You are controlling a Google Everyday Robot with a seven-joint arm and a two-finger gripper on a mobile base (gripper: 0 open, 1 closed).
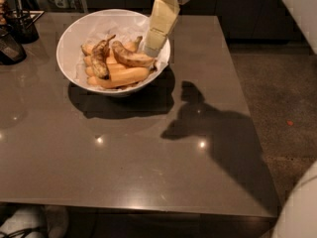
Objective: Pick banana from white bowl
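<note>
The white bowl [67, 66], lined with crumpled white paper, stands on the far left part of the grey table [124, 167]. The banana [132, 59], curved and brown-mottled, lies on top of the pile at the bowl's right side. Smoother orange-yellow bananas [124, 77] lie under it, and a small blackened banana [99, 62] lies to its left. My cream-coloured gripper [152, 47] hangs down from above over the bowl's right rim, its tip just to the right of the banana's right end and close above it.
A black holder with utensils [22, 25] and a dark object [9, 47] stand at the table's far left. The table's right edge drops to the floor [277, 93]. A white robot part [297, 209] fills the bottom right corner.
</note>
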